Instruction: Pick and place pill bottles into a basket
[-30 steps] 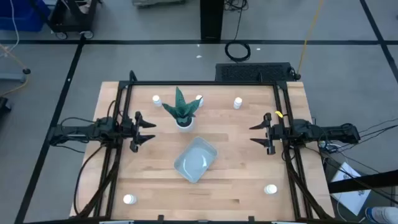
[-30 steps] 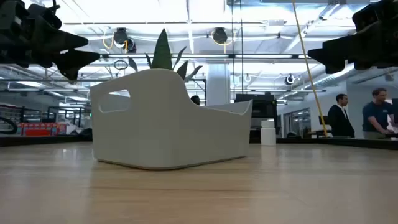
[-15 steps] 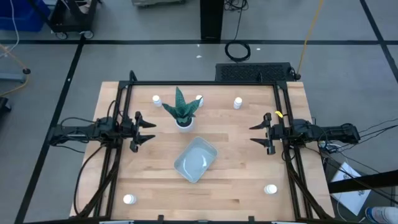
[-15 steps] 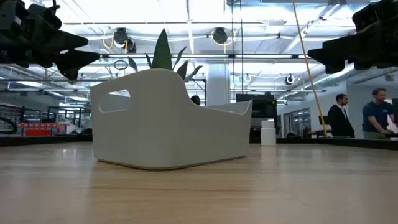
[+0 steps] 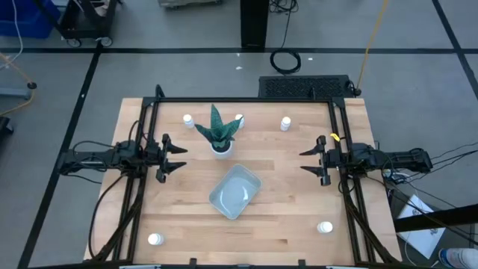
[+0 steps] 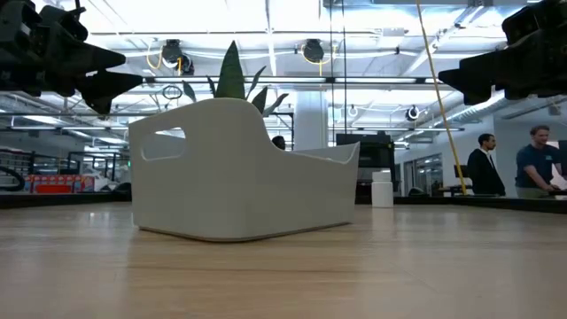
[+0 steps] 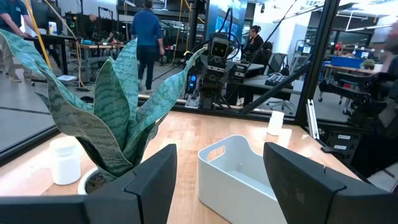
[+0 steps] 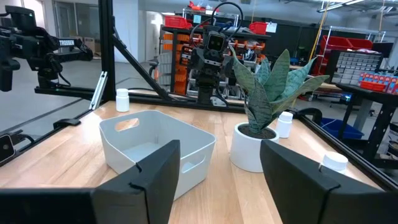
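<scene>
The pale blue-grey basket (image 5: 234, 192) stands on the table's middle; it also shows in the low view (image 6: 239, 173) and both wrist views (image 7: 242, 171) (image 8: 155, 146). White pill bottles stand at the far side (image 5: 188, 119) (image 5: 239, 119) (image 5: 285, 123) and near the front corners (image 5: 154, 240) (image 5: 324, 227). My left gripper (image 5: 179, 158) is open, above the table's left side, pointing right. My right gripper (image 5: 308, 161) is open, above the right side, pointing left. Both are empty.
A green plant in a white pot (image 5: 219, 134) stands just behind the basket, between two far bottles. A black frame (image 5: 246, 100) runs along the table's edges. People stand in the room beyond the table (image 6: 536, 159).
</scene>
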Robot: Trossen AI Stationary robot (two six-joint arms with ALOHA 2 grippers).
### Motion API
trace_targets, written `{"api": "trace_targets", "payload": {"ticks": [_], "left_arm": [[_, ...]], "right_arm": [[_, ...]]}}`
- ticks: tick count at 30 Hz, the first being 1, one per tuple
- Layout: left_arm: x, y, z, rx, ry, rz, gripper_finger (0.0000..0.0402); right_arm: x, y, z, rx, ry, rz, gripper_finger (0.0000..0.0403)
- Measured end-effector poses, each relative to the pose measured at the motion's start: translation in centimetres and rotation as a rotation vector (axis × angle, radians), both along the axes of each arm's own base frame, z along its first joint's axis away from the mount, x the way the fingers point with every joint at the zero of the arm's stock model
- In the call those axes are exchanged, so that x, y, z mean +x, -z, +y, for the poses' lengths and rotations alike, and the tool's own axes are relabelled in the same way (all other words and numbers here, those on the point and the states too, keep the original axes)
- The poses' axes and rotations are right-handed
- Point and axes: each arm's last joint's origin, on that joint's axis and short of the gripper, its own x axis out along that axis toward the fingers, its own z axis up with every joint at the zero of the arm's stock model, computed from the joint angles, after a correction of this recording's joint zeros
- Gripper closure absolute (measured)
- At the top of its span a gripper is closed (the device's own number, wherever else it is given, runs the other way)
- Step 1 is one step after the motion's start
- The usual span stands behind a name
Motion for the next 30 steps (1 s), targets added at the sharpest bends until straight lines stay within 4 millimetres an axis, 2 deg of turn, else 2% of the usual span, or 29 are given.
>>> {"api": "trace_targets", "payload": {"ticks": [20, 22, 30], "left_arm": [[0.0, 0.0, 0.0, 0.0, 0.0, 0.0, 0.0156], [0.0, 0.0, 0.0, 0.0, 0.0, 0.0, 0.0156], [0.0, 0.0, 0.0, 0.0, 0.0, 0.0, 0.0156]], "right_arm": [[0.0, -0.2, 0.0, 0.031, -0.002, -0.02, 0.0188], [0.0, -0.2, 0.0, 0.125, -0.011, -0.018, 0.0188], [-0.1, -1.2, 0.0, 0.734, -0.072, -0.089, 0.0188]]}}
